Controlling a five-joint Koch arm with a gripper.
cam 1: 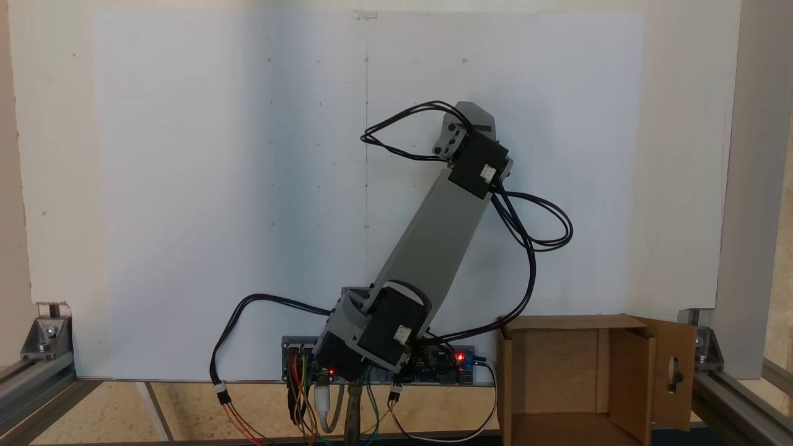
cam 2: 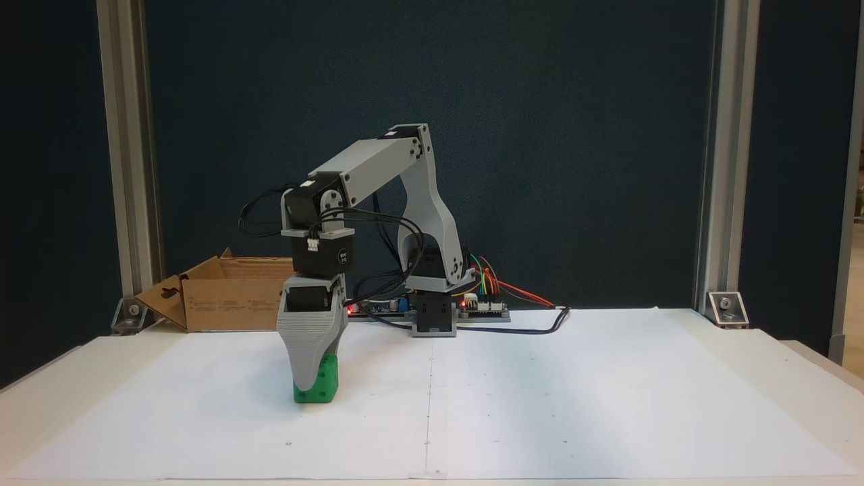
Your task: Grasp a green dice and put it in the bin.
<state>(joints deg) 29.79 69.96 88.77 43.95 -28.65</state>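
Count: one green dice [cam 2: 320, 385], sitting right under the gripper [cam 2: 312, 381] tip. One cardboard bin [cam 1: 570, 378], off behind the tool. One arm [cam 2: 378, 162], one gripper. One controller board [cam 2: 482, 307] at the arm's base. Two sheets of white paper [cam 2: 540, 405] under the tool, joined at a centre seam.
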